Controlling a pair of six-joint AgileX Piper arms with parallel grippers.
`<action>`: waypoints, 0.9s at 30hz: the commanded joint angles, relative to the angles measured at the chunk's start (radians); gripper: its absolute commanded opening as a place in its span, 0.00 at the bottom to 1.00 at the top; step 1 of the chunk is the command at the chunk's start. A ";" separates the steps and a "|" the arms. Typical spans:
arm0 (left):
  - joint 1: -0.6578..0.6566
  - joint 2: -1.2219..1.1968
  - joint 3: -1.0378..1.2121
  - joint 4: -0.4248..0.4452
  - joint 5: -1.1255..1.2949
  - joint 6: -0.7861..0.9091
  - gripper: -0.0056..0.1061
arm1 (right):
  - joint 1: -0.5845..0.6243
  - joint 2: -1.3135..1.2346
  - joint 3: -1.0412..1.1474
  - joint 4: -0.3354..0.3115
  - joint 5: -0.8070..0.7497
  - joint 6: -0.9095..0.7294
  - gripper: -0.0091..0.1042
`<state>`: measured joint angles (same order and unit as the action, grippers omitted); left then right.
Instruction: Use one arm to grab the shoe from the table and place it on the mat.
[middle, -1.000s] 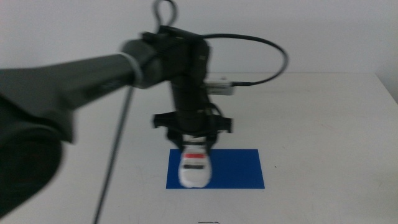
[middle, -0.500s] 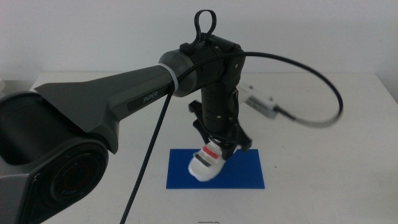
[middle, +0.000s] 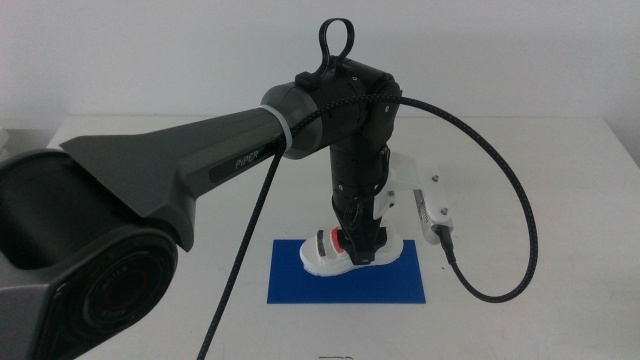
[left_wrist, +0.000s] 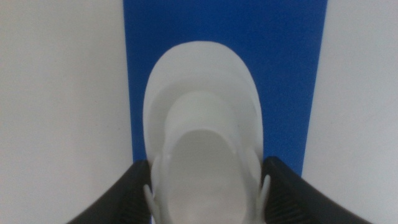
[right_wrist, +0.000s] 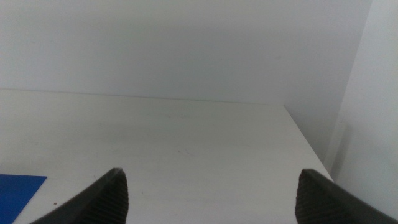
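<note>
The white shoe (middle: 318, 258) with black and red straps lies lengthwise on the blue mat (middle: 300, 287) on the white table (middle: 540, 200). The dark left arm comes in from the left and reaches straight down; my left gripper (middle: 358, 246) is shut on the shoe's middle. In the left wrist view the shoe (left_wrist: 202, 118) sits between the two dark jaws of the left gripper (left_wrist: 206, 165), which touch its sides, over the mat (left_wrist: 280, 62). My right gripper (right_wrist: 211, 177) is open and empty, away from the mat, out of the middle view.
A white box (middle: 430, 205) and a looping black cable (middle: 520, 230) hang from the left wrist to the right of the shoe. The right wrist view shows the bare table (right_wrist: 186, 143), a corner of the mat (right_wrist: 18, 186) and a white wall behind.
The left wrist has turned, swinging the shoe from pointing toward the camera to lying along the mat. The wrist box swung round to the right.
</note>
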<state>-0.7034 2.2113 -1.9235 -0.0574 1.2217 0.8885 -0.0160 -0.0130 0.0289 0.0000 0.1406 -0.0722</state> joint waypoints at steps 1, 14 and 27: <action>-0.004 -0.065 -0.028 -0.016 0.099 0.004 0.08 | 0.002 -0.019 -0.019 -0.009 -0.076 -0.004 0.91; -0.003 -0.006 -0.028 -0.031 0.099 -0.010 0.08 | 0.002 -0.019 -0.019 -0.009 -0.076 -0.004 0.91; -0.003 0.002 -0.028 -0.016 0.099 -0.055 0.86 | 0.002 -0.019 -0.019 -0.009 -0.076 -0.004 0.91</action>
<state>-0.7034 2.2792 -1.9238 -0.0618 1.2177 0.8457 -0.0160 -0.0130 0.0289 0.0000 0.1406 -0.0722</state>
